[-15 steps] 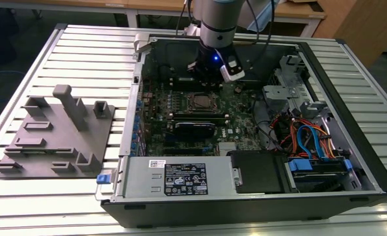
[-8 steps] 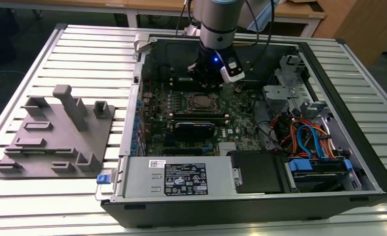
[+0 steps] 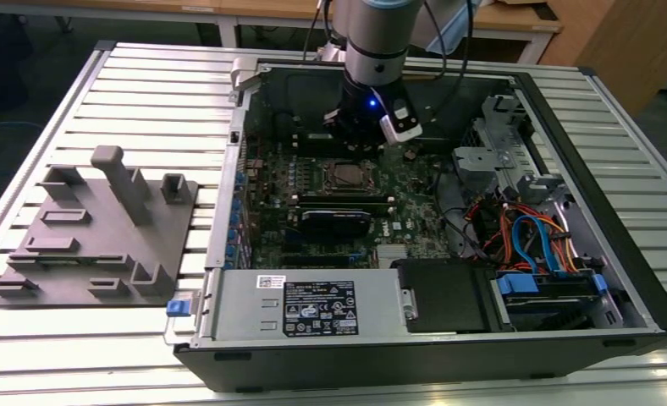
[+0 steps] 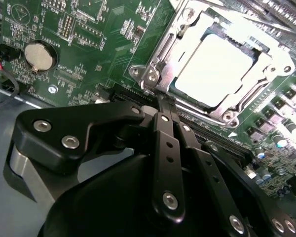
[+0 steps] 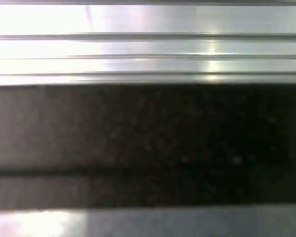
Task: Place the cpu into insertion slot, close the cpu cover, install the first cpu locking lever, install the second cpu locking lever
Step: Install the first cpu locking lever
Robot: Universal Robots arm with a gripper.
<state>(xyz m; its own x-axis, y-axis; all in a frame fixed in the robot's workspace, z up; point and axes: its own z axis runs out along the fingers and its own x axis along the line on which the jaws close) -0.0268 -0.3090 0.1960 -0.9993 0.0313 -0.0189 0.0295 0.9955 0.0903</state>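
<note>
Fingers [image 4: 164, 106] pressed together, empty, beside cpu cover [image 4: 187, 37] over cpu [image 4: 212, 66].

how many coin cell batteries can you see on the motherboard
1: a round silver coin cell battery sits in its holder on the green motherboard in the second wrist view, off to the side of the cpu. The arm and cables may hide others.

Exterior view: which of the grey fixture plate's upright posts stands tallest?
The post near the fixture plate's far edge, just toward the exterior view's left of the small block, rises well above every other post.
</note>
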